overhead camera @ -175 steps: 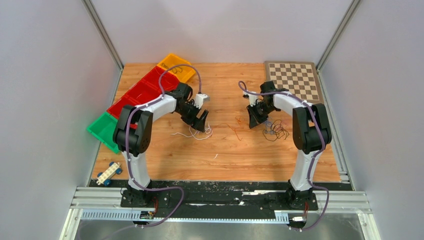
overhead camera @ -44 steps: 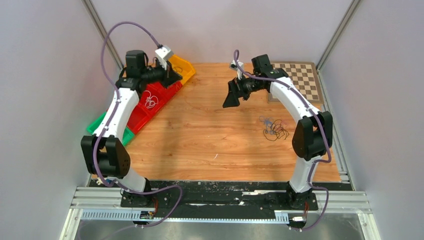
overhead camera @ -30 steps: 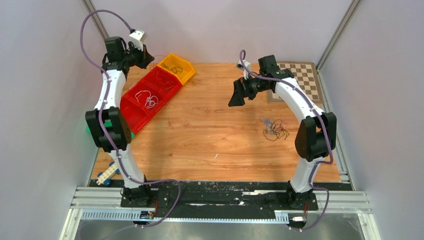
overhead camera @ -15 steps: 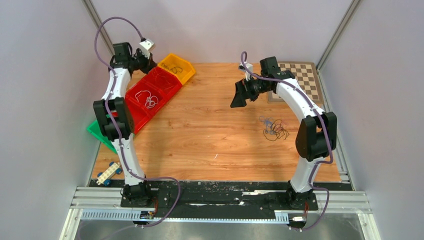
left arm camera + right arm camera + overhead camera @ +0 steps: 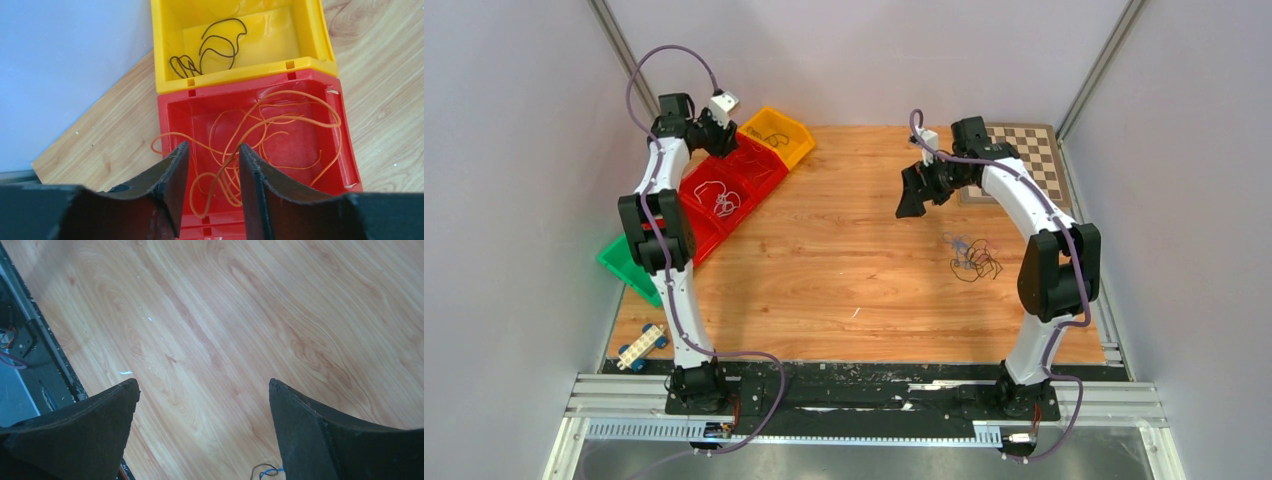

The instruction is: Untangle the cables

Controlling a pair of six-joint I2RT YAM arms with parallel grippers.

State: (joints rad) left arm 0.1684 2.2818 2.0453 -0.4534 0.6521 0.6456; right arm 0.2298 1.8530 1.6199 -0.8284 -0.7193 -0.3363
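Observation:
My left gripper [image 5: 212, 148] hangs open, jaws a narrow gap apart, over a red bin [image 5: 250, 84]. An orange cable [image 5: 280, 131] lies loosely coiled in that bin, and one strand runs up between the fingers without being pinched. From above, the left gripper [image 5: 722, 143] is at the far left. A white cable [image 5: 717, 197] lies in the red bin next to it. A black cable [image 5: 215, 47] lies in the yellow bin [image 5: 160, 45]. A black and blue tangle [image 5: 974, 258] rests on the table at the right. My right gripper [image 5: 912, 197] hovers wide open and holds nothing.
A green bin [image 5: 629, 262] ends the row of bins along the left edge. A checkerboard [image 5: 1024, 160] lies at the back right. A small toy block car [image 5: 642, 347] sits at the near left. The right wrist view shows bare wood and a bit of the tangle [image 5: 265, 471].
My left gripper has moved over the far red bin and opened, and the orange cable now lies in that bin. The right gripper has drifted up and toward the back.

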